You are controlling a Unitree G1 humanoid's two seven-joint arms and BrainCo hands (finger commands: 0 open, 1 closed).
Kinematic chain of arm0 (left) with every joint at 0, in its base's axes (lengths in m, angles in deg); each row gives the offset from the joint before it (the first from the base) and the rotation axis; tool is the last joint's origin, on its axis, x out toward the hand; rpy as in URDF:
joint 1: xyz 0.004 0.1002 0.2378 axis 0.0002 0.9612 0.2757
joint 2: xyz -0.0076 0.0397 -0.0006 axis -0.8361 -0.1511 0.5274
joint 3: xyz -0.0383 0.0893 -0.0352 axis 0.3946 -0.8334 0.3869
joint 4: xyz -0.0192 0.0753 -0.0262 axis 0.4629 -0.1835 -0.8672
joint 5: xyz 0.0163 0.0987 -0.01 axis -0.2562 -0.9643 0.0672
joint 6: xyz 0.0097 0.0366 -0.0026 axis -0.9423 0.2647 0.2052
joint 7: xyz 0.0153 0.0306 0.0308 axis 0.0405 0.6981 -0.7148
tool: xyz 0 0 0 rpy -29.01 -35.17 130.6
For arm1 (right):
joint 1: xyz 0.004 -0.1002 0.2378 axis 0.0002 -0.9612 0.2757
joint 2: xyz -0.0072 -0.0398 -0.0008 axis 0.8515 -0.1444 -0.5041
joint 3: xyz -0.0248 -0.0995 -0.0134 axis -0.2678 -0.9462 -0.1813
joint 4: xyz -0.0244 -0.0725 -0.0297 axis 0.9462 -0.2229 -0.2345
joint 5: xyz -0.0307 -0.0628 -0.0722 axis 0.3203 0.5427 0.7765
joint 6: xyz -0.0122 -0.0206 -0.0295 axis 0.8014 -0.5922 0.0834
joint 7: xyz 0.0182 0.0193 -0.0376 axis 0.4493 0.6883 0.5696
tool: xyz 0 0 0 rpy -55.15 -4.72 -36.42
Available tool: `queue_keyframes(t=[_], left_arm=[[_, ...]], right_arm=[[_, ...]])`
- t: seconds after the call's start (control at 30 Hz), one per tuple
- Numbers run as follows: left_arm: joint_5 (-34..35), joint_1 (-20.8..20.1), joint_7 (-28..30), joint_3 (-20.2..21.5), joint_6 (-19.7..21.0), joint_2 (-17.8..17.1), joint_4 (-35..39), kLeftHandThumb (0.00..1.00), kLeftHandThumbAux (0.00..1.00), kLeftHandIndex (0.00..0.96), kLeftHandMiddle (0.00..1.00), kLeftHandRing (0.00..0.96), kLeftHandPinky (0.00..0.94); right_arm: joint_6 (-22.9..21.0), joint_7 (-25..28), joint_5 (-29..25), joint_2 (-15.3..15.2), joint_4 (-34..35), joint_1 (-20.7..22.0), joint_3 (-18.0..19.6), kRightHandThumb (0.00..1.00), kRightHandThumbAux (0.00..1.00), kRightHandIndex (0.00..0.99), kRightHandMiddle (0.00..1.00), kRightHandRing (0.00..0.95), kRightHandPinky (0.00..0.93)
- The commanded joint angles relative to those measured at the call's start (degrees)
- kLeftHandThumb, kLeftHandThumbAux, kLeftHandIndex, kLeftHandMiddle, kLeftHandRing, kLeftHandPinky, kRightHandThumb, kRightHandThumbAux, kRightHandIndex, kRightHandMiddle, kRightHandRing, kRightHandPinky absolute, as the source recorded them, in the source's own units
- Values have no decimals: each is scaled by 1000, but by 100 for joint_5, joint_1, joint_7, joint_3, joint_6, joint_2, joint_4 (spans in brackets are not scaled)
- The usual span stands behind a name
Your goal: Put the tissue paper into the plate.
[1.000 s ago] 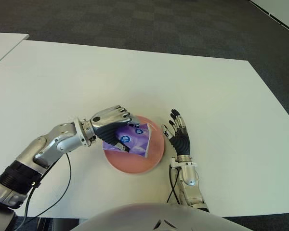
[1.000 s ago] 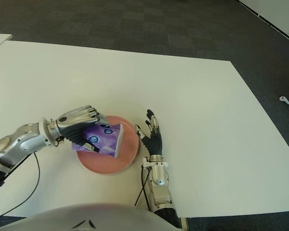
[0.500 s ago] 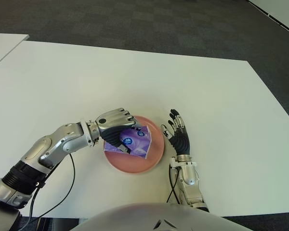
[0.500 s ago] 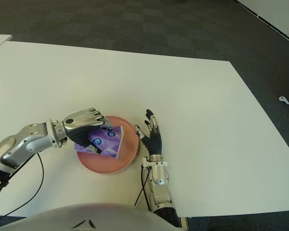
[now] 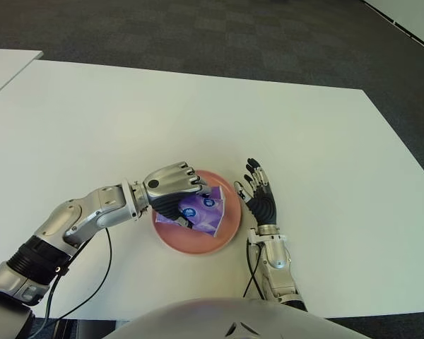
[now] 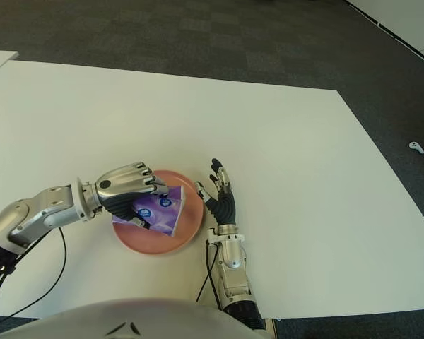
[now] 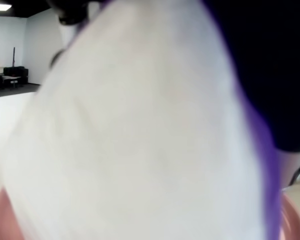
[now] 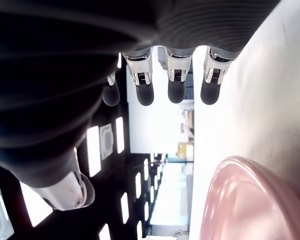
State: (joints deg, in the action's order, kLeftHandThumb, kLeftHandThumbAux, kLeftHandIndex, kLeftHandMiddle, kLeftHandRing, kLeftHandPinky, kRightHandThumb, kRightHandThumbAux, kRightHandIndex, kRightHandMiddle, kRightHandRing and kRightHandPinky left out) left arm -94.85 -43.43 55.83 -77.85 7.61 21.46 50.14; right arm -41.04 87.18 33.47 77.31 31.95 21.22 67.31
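In the left eye view, a pink plate (image 5: 230,227) is seen on the white tabletop (image 5: 127,113), near its front edge. The left robot hand (image 5: 171,186) is placed over the left part of the plate, and its fingers are curled around a purple tissue paper pack (image 5: 201,210). The pack is held tilted above the inside of the plate; whether its lower edge touches the plate cannot be told. The right robot hand (image 5: 259,199) is seen just beside the right rim of the plate, with the fingers spread and pointing away from the robot, and nothing is held in it.

In the right eye view, the same arrangement is shown: the pack is gripped over the plate by the left robot hand, and the right robot hand is open next to the rim.

In the left wrist view, almost the whole picture is filled by the pale side of the pack, with a purple edge, and a little of the pink plate is seen under it.

In the right wrist view, the straight fingertips (image 8: 176,91) of the right robot hand are shown apart from each other, and the pink rim is seen close by.
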Motion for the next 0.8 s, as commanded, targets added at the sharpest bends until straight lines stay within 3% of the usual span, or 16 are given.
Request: queue_keyframes(t=[0.03,0.13,0.17,0.23,0.3,0.37,0.43,0.57,0.8], left_arm=[[-395,38,-179,-143,-126,30,-356,748,699,441,853,855,859],[-602,72,-981,-80,-345,188,-490,743,700,441,825,820,789],[-641,76,-1225,-65,-421,239,-558,729,702,438,776,762,711],[-500,42,-1364,-78,-590,286,-739,718,704,436,732,711,643],[-184,-17,-1185,-125,-745,276,-941,347,643,275,420,377,304],[3,-43,-1020,-149,-788,277,-1044,185,604,178,272,217,156],[291,-32,-794,-148,-792,279,-1082,96,563,99,152,115,79],[747,79,-565,-93,-745,299,-950,20,497,20,31,24,16],[918,204,-562,39,-654,349,-862,1,440,1,2,1,0]], right_arm=[[-11,-45,51,-73,-1145,-576,89,0,716,0,0,0,0],[-64,-91,72,-53,-1094,-602,86,0,725,0,0,0,0],[-82,-107,80,-47,-1080,-606,83,0,730,0,0,0,0],[-92,-132,91,-41,-1073,-607,78,0,734,0,0,0,0],[-82,-153,104,-37,-1075,-606,69,0,741,0,0,0,0],[-65,-170,123,-40,-1082,-604,55,0,743,0,0,0,0],[-43,-181,156,-54,-1143,-573,32,0,745,0,0,0,0],[-11,-166,183,-110,-1239,-540,15,0,748,0,0,0,0],[-122,-252,240,-94,-1156,-575,-6,0,748,0,0,0,0]])
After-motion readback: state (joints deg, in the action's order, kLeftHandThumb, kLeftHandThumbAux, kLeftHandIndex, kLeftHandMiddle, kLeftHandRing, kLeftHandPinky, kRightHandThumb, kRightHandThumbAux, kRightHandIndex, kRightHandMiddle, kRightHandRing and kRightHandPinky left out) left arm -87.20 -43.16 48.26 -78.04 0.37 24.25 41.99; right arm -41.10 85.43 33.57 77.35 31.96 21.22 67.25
